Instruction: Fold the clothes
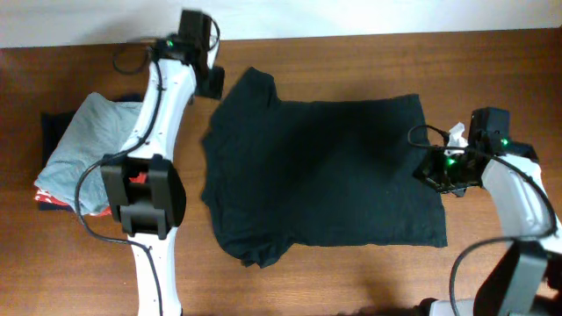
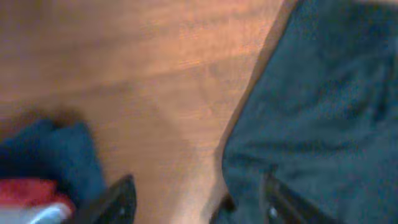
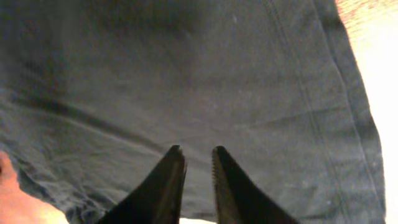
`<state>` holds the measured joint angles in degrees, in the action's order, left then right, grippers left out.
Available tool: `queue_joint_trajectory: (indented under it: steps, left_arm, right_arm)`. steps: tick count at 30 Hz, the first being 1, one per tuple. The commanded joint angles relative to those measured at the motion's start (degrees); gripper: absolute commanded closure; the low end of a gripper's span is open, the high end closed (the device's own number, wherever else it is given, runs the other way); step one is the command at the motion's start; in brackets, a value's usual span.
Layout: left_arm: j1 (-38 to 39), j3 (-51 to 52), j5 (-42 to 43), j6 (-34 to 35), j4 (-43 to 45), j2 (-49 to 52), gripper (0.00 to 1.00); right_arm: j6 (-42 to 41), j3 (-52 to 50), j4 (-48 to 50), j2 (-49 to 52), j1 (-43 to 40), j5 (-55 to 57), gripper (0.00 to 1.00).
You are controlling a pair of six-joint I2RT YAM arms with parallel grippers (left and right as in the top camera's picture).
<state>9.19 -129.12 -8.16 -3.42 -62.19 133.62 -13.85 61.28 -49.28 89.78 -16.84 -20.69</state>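
Observation:
The black T-shirt lies spread flat on the wooden table, collar end to the left and hem to the right. My left gripper hovers at the shirt's upper left sleeve. In the left wrist view this gripper is open wide, with bare wood and the shirt's edge below and nothing between the fingers. My right gripper is over the shirt's right hem. The right wrist view shows it open by a narrow gap above the dark fabric, gripping nothing.
A pile of folded garments sits at the table's left: a light grey-blue one on top, navy and orange-red beneath. The navy cloth shows beside my left finger. The left arm reaches between pile and shirt.

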Motion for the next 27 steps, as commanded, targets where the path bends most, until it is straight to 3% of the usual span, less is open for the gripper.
queue_joint_trajectory:
  steps: [1, 4, 9, 11, 16, 20, 27]
  left_arm:
    - [-0.37, -10.29, -0.7, 0.13, -8.68, -2.43, 0.36]
    - [-0.42, -19.8, -0.94, 0.15, -22.01, -4.83, 0.36]
    - [-0.42, -23.93, -0.87, 2.62, -33.59, -9.57, 0.46]
    - [-0.42, -23.37, 0.2, 3.26, -34.51, -11.91, 0.51]
    - [0.5, -22.1, 1.31, 4.24, -34.51, -18.73, 0.54]
    - [1.2, -14.25, 1.2, 5.01, -34.51, -27.85, 0.53]
    - [1.31, 14.82, 2.19, 7.08, -33.2, -44.68, 0.53]
  right_arm:
    - [2.03, 0.68, -0.98, -6.21, 0.33, -0.57, 0.76]
    - [2.97, 0.68, -2.82, -10.62, 0.33, -0.59, 0.73]
    - [3.15, 0.68, -6.27, -16.65, 0.33, -0.55, 0.69]
    - [3.15, 0.68, -7.34, -18.51, 0.33, -0.55, 0.67]
    - [3.13, 0.68, -8.92, -21.59, 0.33, -0.55, 0.65]
    - [3.1, 0.68, -10.08, -22.21, 0.33, -0.59, 0.64]
    - [3.1, 0.68, -10.45, -22.18, 0.33, -0.55, 0.63]
